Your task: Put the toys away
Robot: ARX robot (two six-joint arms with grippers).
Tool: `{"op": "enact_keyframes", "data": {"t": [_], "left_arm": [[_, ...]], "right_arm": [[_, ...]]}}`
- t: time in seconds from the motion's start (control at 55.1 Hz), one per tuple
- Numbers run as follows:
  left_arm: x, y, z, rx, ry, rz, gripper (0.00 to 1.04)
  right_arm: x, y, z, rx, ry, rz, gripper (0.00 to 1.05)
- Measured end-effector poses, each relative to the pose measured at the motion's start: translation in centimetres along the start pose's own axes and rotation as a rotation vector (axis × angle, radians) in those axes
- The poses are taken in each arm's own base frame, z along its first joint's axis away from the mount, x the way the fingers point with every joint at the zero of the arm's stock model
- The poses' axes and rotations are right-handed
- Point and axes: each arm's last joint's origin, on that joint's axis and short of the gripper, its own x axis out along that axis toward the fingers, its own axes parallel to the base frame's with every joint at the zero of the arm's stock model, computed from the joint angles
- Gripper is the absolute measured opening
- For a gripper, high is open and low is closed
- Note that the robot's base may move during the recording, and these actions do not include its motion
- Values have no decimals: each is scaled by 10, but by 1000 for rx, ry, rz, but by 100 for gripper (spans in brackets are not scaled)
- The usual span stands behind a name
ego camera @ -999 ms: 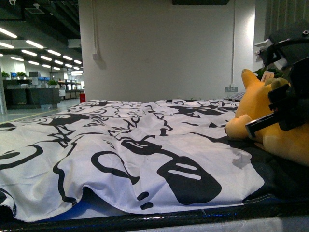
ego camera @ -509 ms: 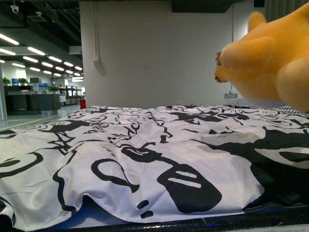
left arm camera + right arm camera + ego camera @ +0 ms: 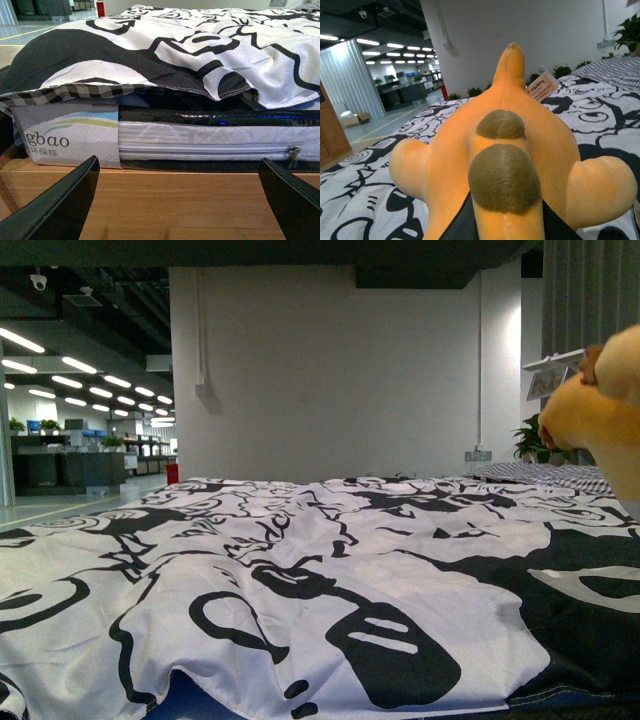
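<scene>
High at the right edge of the front view, the orange plush animal (image 3: 600,410) hangs clear above the black-and-white duvet (image 3: 300,560). It is carried by the right gripper (image 3: 507,231), whose dark jaws are clenched on its body from both sides. The carry step looks to be in hand. Next the arm must swing the plush animal to wherever toys are stored, a place no view shows. The left gripper (image 3: 177,200) is spread wide and empty, low beside the mattress (image 3: 210,142) edge, well apart from it.
</scene>
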Motion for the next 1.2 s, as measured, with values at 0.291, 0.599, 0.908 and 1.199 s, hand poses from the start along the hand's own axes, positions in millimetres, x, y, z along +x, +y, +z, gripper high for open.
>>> {"op": "enact_keyframes", "data": {"t": [0.291, 0.599, 0.908, 1.199], "left_arm": [[0, 0, 0, 0, 0, 0, 98], [0, 0, 0, 0, 0, 0, 98], [0, 0, 0, 0, 0, 0, 98], [0, 0, 0, 0, 0, 0, 98]], "right_arm": [[-7, 6, -8, -8, 55, -42, 7], [-7, 6, -8, -10, 52, -48, 7], [-23, 3, -37, -224, 279, -133, 7], [-43, -4, -66, -267, 268, -129, 7]]}}
